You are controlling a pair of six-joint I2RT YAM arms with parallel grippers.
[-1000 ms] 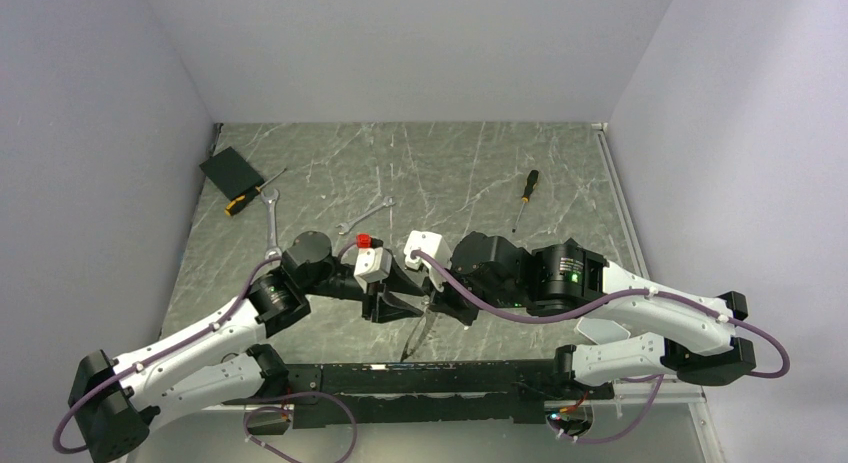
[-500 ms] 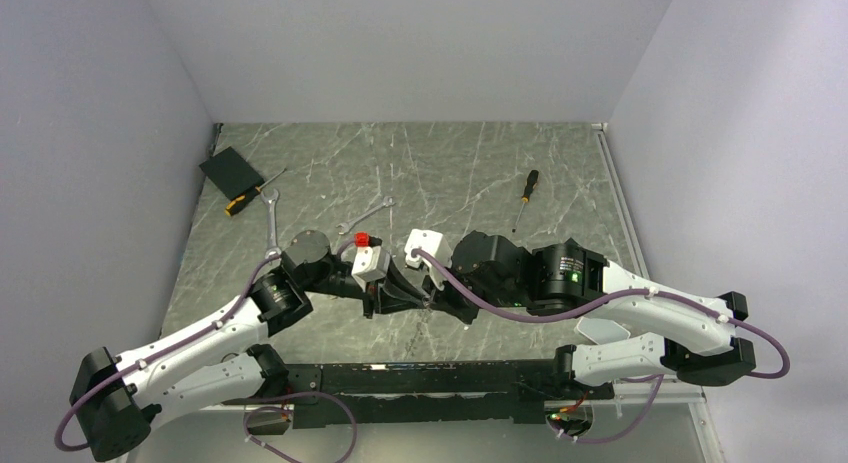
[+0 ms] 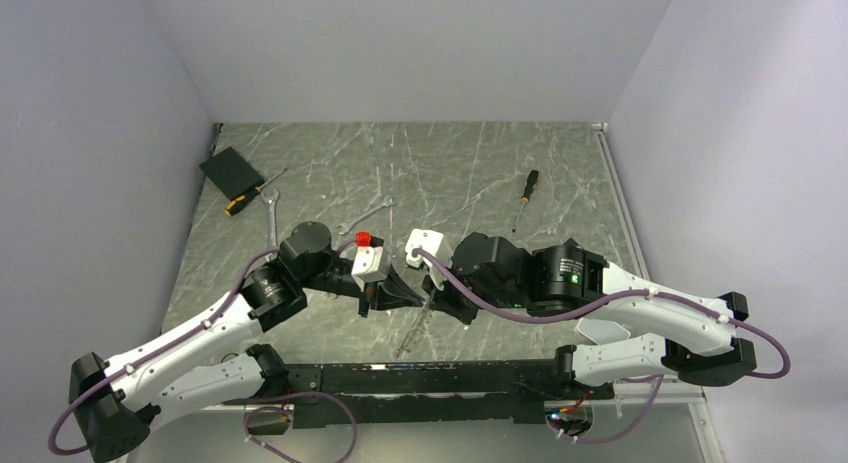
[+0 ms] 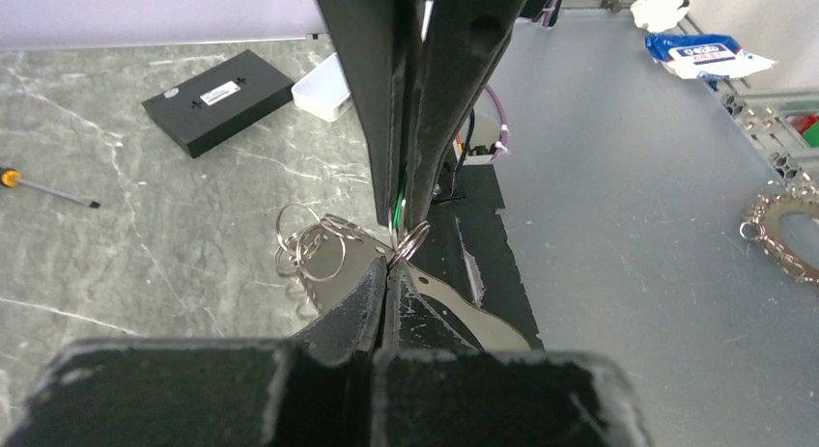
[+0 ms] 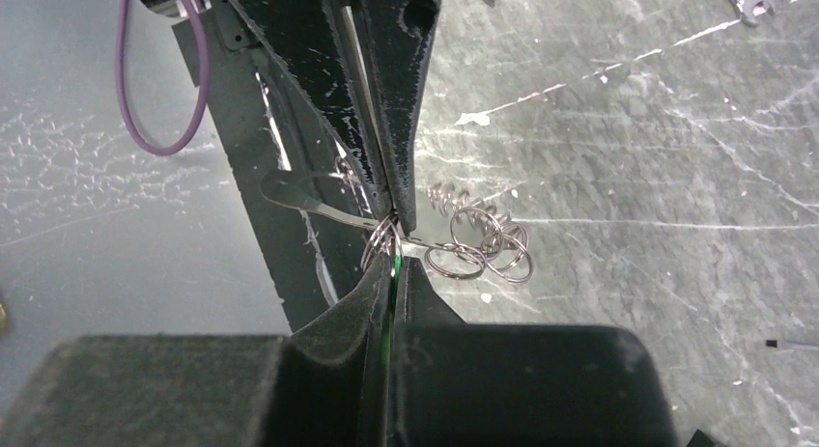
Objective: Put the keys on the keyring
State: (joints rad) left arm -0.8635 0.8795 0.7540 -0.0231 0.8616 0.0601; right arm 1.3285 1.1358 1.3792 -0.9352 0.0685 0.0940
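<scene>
My two grippers meet tip to tip above the table's near middle. My left gripper [image 3: 418, 301] [image 4: 390, 270] is shut on a small split ring [image 4: 412, 242], also seen in the right wrist view [image 5: 380, 242]. From that ring hang a flat silvery plate [image 4: 464, 312] and a bunch of split rings [image 4: 307, 249] [image 5: 488, 246]. My right gripper [image 3: 433, 303] [image 5: 396, 264] is shut on the green key [image 5: 397, 265], only a green sliver showing, touching the split ring. The beaded-chain keyring [image 4: 780, 237] lies apart on the grey bench. I cannot pick out the plain silvery key.
At the back left are a black box [image 3: 231, 170], an orange-handled screwdriver [image 3: 245, 200] and a wrench [image 3: 273, 223]. A second wrench [image 3: 366, 215] lies mid-table and another screwdriver [image 3: 526, 188] at the back right. A black rail [image 3: 420, 378] runs along the near edge.
My left gripper, open a second ago, has stayed near the right gripper's tips and shut on the split ring. The left elbow has shifted up. The right arm has held still.
</scene>
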